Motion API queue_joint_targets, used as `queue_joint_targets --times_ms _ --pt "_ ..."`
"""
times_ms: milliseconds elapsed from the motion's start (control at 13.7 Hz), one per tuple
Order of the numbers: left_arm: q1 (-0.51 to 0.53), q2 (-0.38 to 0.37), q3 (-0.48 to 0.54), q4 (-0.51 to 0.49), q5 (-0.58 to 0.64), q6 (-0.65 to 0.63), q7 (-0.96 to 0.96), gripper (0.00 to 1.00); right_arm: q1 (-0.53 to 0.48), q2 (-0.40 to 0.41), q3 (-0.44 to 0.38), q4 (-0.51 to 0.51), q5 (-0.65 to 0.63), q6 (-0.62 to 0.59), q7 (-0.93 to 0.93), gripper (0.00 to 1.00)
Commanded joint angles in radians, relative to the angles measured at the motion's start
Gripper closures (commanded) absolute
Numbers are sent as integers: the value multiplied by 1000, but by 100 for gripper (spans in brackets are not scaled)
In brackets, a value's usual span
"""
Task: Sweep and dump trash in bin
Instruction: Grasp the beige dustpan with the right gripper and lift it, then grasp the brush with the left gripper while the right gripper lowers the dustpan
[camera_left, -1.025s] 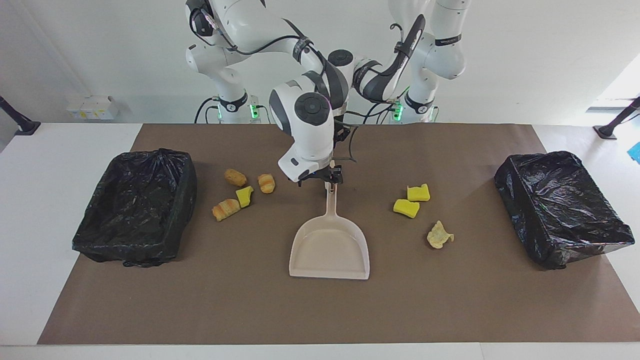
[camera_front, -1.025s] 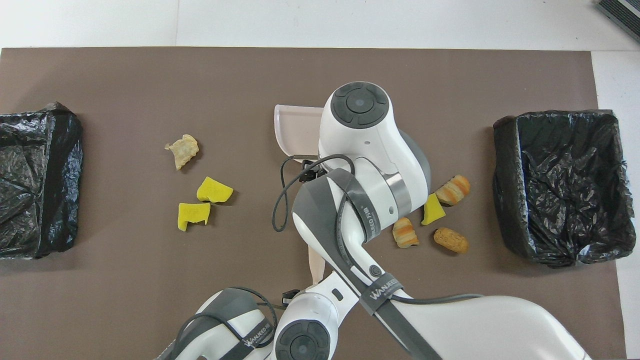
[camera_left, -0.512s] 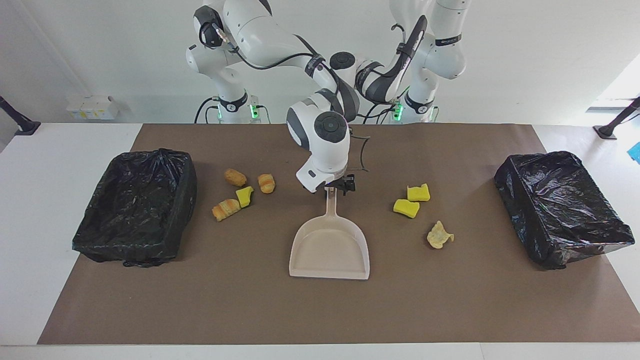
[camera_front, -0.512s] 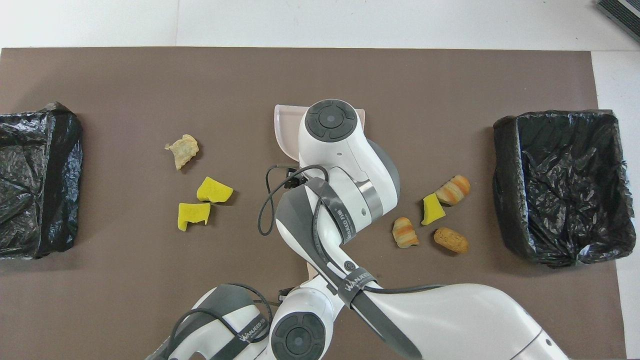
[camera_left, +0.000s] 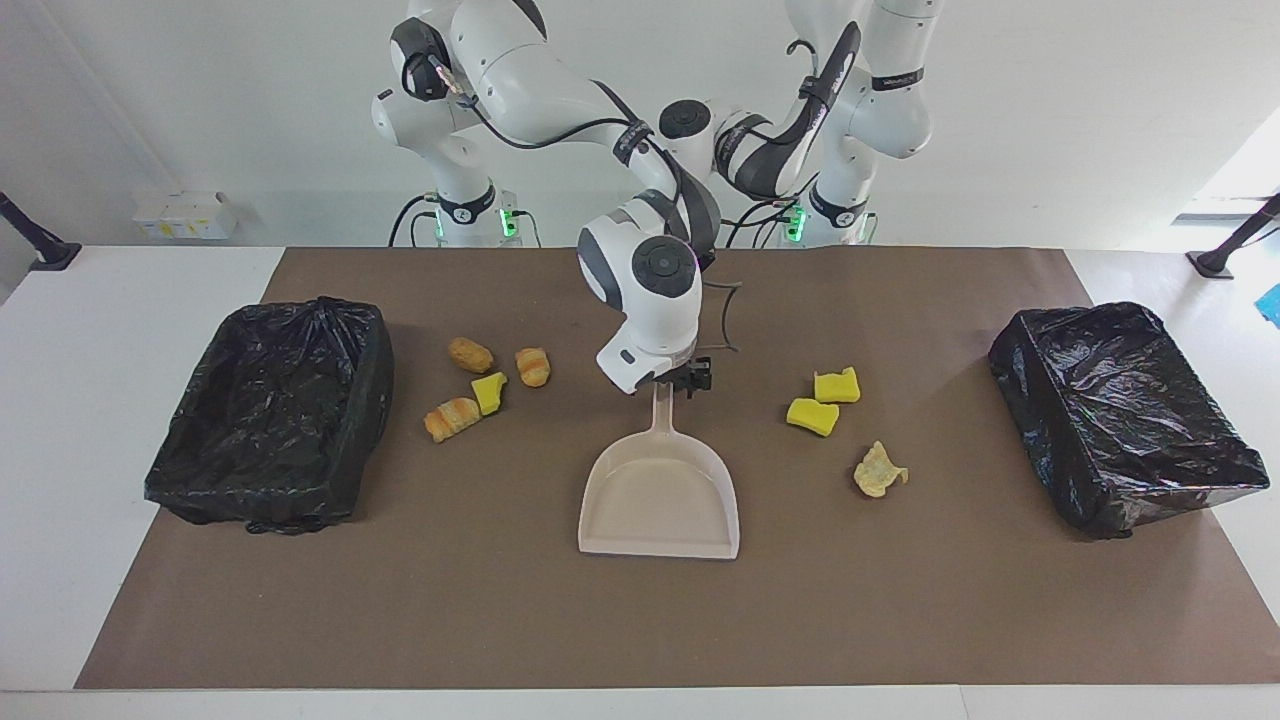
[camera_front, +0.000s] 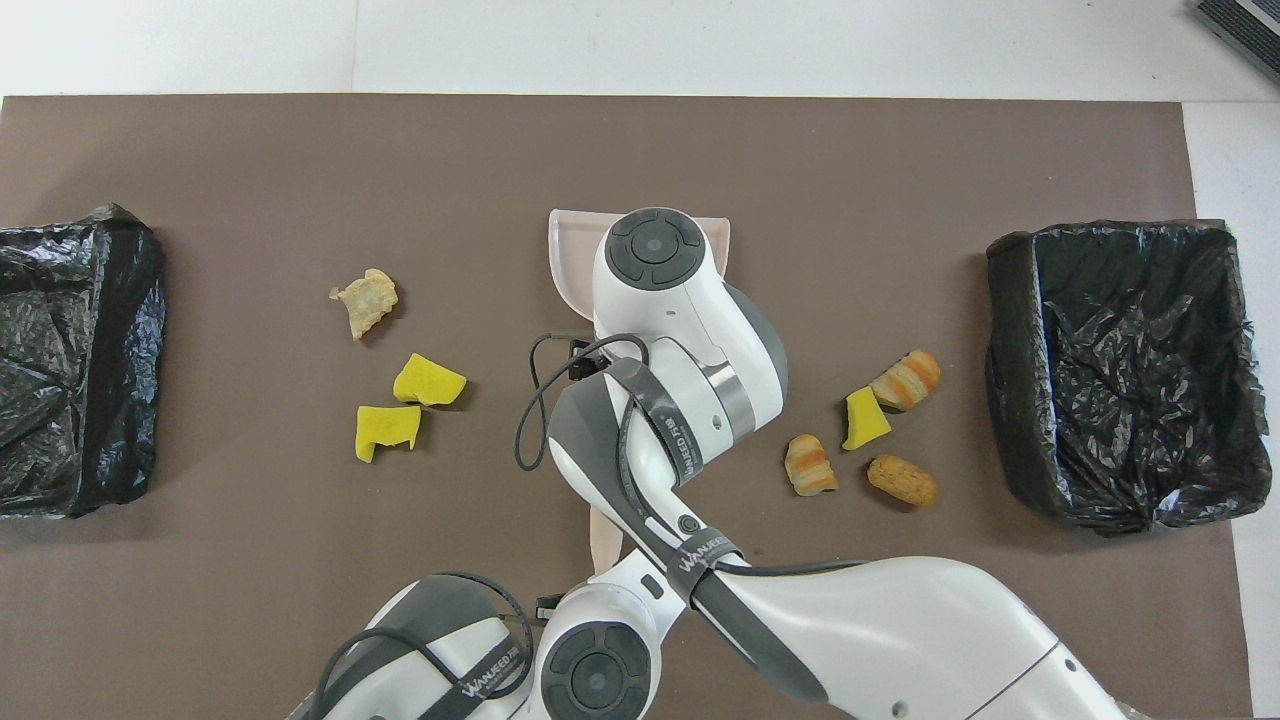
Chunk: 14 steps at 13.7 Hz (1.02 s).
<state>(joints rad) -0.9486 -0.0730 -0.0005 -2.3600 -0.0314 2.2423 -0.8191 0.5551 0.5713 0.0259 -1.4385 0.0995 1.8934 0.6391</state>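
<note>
Beige dustpan lies at frame centre, its open edge toward the lower frame edge, with bare brown mat around it. My right end effector sits at the handle tip; I cannot tell its grip state. My left end effector is hidden, fingers together. Trash lies in two clusters flanking the dustpan, each short of a black-lined bin.

Beige dustpan, yellow sponge chunks

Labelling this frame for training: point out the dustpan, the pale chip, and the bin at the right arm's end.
dustpan (camera_left: 660, 500), facing view, bare pan floor
pale chip (camera_left: 878, 470), facing view, its middle
bin (camera_left: 375, 350), facing view, its side wall
</note>
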Motion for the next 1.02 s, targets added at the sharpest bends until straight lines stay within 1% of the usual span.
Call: queue_joint_targets --times_ms 0,73,146,220,293,366,512,586,805,879,952 --pt "33 -123 -1 -100 43 -24 -8 100 -10 -4 11 -20 23 42 7 44" --pt "45 -149 -1 -122 53 -27 -2 100 -9 -5 12 -23 41 46 8 63" --pt "74 -169 -1 -131 56 -35 8 100 -9 -5 12 -22 43 43 10 90" --pt "89 -183 -1 -133 71 -62 9 100 -9 -7 12 -22 45 42 14 100" --pt "102 -195 -1 -133 94 -85 11 100 -9 -7 12 -22 45 41 14 100" --pt "135 -206 -1 -133 103 -101 29 100 -10 -7 12 -22 45 41 13 100" --pt "207 -214 -1 -122 107 -121 127 100 -18 -8 12 -19 42 30 -15 100" --pt "243 -214 2 -113 107 -127 158 100 -24 -13 16 -20 45 23 -57 100" --pt "368 -211 -1 -62 110 -139 246 100 -26 -82 16 -28 34 -37 -180 100" --pt "407 -205 -1 -47 110 -139 283 100 -24 -117 14 -52 31 -45 -264 100" --pt "444 -199 -1 -30 110 -138 320 100 -30 -176 8 -107 31 -43 -348 100"
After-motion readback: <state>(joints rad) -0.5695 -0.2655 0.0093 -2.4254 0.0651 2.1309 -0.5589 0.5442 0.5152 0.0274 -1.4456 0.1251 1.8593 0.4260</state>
